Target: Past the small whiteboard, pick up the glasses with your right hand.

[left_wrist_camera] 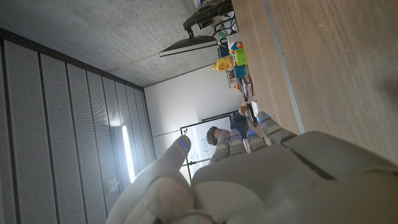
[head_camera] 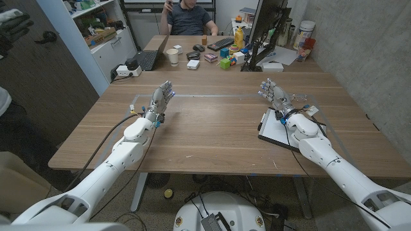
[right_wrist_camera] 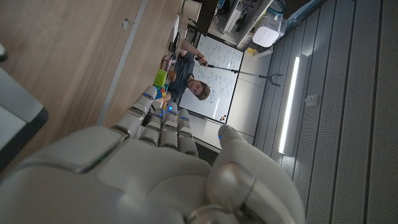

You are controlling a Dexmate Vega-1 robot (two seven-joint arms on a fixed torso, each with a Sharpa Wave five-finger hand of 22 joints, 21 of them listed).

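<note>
The small whiteboard (head_camera: 277, 131) lies at the right of the wooden table (head_camera: 212, 128), white with a dark rim, partly under my right wrist. Its corner shows in the right wrist view as the whiteboard (right_wrist_camera: 18, 124). Just past it lies a thin-framed pair of glasses (head_camera: 306, 104), faint and partly hidden by my wrist. My right hand (head_camera: 273, 93) is raised over the board's far end, to the left of the glasses, fingers apart and holding nothing; it is the right hand (right_wrist_camera: 155, 168) in its wrist view. My left hand (head_camera: 161, 100) stands empty at the table's left, fingers spread, also seen as the left hand (left_wrist_camera: 249, 174).
The far end holds a laptop (head_camera: 149, 58), a paper cup (head_camera: 173, 56), a keyboard (head_camera: 220, 43), coloured blocks (head_camera: 226, 61) and a monitor (head_camera: 268, 25). A person (head_camera: 189, 16) sits behind the table. A cable (head_camera: 112, 138) runs along my left arm.
</note>
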